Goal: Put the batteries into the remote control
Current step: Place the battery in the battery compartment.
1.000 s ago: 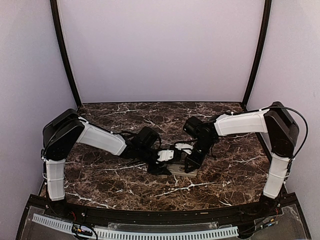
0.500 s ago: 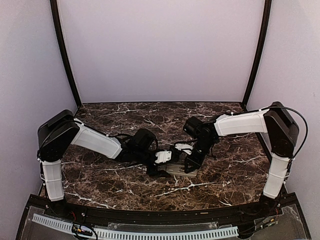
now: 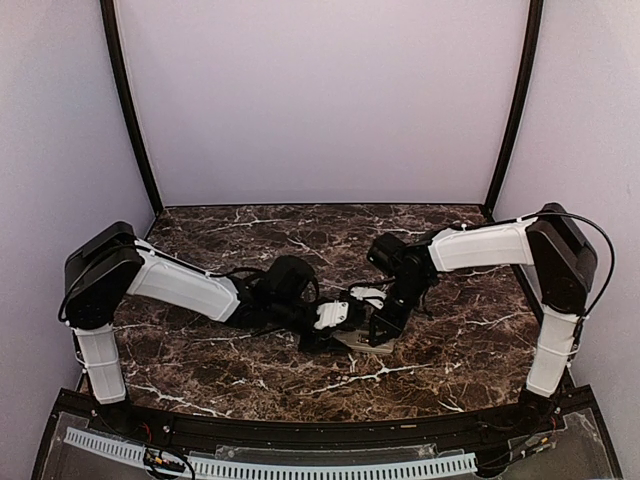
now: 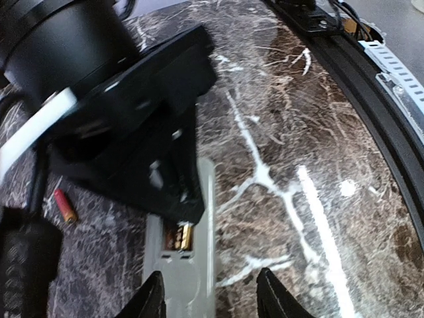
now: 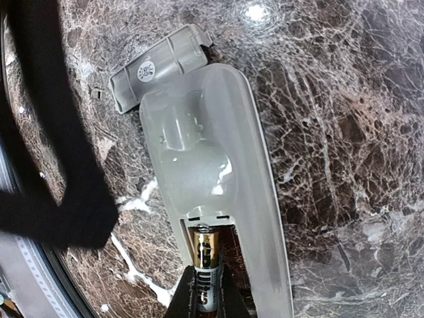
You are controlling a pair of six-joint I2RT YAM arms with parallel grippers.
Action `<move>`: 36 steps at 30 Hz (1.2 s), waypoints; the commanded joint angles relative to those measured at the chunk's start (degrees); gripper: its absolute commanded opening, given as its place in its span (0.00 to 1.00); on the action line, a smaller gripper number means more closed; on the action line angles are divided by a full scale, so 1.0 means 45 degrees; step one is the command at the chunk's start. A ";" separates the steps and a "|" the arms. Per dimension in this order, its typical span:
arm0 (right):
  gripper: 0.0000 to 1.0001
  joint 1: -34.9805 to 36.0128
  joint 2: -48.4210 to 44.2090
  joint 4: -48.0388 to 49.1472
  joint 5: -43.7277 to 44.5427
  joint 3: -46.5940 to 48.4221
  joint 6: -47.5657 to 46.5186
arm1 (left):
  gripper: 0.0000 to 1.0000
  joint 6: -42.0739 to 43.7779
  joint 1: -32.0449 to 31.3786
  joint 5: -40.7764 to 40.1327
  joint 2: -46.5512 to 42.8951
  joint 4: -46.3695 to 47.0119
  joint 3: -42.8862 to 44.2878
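Claws first: the right claw (image 5: 207, 293) is pinched almost shut on a battery (image 5: 205, 255), holding it end-on in the open recess of the remote (image 5: 218, 152). The remote lies grey back up on the worktop (image 5: 344, 132), about mid-table between the two arms. The left claw (image 4: 212, 298) is parted and holds nothing. The near end of the remote lies below its fingertips.

Since nothing clamps the remote, a push on the battery could slide the remote along the smooth stone. The battery would then ride up on the edge of the recess or sit crooked on its contact. If let go too soon, it could spring out.

The left wrist camera shows a loose red battery (image 4: 64, 206) on the stone beside the remote, which the right wrist camera misses. Only the right wrist camera shows the cover (image 5: 159, 66), lying off by the remote's far end. From above, the arms hide the recess.
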 commanded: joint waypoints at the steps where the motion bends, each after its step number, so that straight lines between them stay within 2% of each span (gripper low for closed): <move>1: 0.06 0.0212 0.1300 0.1264 0.0458 -0.0438 -0.0137 | 0.46 0.0416 -0.0922 -0.0122 0.0222 0.0564 -0.0017; 5: 0.07 0.0220 0.1300 0.1323 0.0413 -0.0460 -0.0166 | 0.44 0.0185 -0.0998 -0.0594 0.0554 0.1379 0.0156; 11: 0.08 0.0218 0.1437 0.1300 0.0341 -0.0345 -0.0218 | 0.52 0.0177 -0.1019 -0.1829 0.0972 0.1804 0.0207; 14: 0.08 0.0225 0.1399 0.1367 0.0321 -0.0392 -0.0256 | 0.51 -0.0002 -0.1019 -0.2602 0.1176 0.1960 0.0230; 19: 0.08 0.0214 0.1418 0.1358 0.0283 -0.0319 -0.0257 | 0.45 -0.0181 -0.1034 -0.2696 0.1523 0.1906 0.0512; 29: 0.08 0.0178 0.1367 0.1479 0.0225 -0.0405 -0.0273 | 0.41 -0.0235 -0.1185 -0.2807 0.2017 0.2053 0.0772; 36: 0.08 0.0176 0.1336 0.1539 0.0204 -0.0437 -0.0320 | 0.32 0.0214 -0.1195 -0.3070 0.2238 0.1599 0.0793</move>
